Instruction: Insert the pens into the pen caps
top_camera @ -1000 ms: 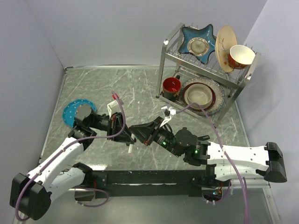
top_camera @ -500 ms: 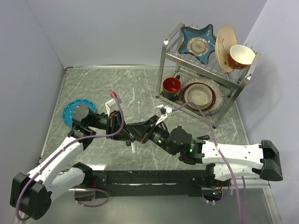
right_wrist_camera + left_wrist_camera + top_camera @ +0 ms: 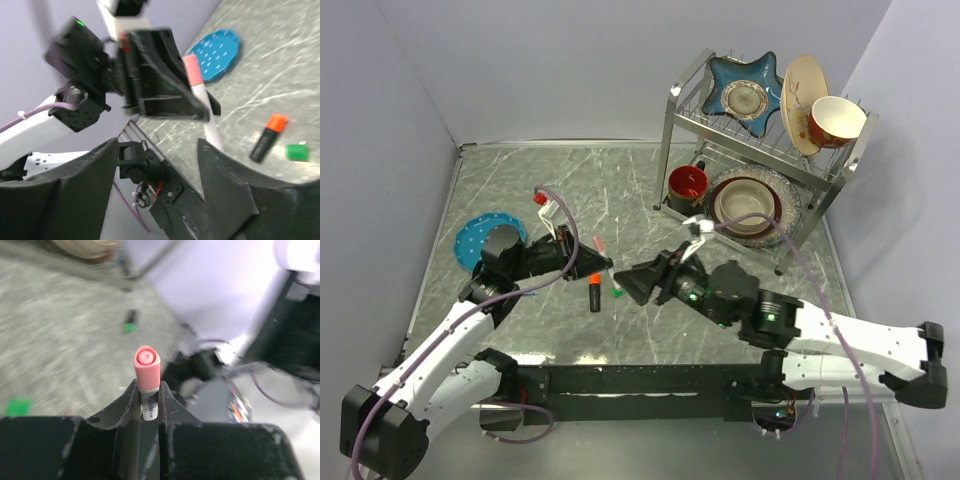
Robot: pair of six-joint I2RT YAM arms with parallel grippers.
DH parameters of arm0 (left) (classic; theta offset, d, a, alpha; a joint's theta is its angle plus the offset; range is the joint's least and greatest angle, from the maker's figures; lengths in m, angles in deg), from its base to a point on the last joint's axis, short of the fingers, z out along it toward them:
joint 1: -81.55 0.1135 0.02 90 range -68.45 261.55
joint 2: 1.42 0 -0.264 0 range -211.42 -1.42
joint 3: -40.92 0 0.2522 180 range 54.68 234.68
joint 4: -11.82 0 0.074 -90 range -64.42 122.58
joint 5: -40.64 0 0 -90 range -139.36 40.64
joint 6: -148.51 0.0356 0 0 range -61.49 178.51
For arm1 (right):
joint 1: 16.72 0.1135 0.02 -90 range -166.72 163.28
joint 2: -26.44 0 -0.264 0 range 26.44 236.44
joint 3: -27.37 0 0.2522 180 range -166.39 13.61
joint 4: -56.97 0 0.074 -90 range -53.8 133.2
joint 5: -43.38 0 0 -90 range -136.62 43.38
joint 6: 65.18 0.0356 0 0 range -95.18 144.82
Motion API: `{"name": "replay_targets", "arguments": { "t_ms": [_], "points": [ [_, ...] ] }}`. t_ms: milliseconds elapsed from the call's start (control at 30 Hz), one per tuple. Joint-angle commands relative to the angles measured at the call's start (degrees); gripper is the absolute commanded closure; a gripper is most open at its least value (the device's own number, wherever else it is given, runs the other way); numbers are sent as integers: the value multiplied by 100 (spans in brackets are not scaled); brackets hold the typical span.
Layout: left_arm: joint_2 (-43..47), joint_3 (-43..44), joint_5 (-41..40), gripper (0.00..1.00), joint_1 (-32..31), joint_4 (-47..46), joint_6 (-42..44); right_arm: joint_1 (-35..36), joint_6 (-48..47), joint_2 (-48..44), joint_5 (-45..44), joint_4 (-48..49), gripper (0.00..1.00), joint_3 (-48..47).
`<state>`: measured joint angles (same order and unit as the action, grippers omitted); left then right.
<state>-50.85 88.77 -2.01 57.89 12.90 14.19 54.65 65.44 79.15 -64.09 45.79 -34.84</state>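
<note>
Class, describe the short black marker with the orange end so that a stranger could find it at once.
On the grey marbled table, near its front middle, a short marker lies flat beside a tiny green cap. Only it is black-bodied with a bright orange end.

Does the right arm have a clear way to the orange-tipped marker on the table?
Probably not: the right gripper is open and empty, but the left gripper and the pen it holds are right in front of it, above the orange-tipped marker.
</note>
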Motion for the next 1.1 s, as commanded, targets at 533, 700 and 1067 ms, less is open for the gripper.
{"name": "replay_targets", "arguments": {
  "t_ms": [533, 700, 1067],
  "points": [
    [-2571, 1892, -4208, 99, 116, 5138, 1312, -220, -309, -2247, -784, -1280, 19, 1311],
    [-3194, 1593, -4120, 99, 11, 4872, 1223, -220, -432, -2353, -608, -1181, 18, 1382],
    [-3766, 1452, -4261, 93, -192, 4583, 1197, -220, -415, -2423, -520, -1147, 18, 1461]
  ]
}}
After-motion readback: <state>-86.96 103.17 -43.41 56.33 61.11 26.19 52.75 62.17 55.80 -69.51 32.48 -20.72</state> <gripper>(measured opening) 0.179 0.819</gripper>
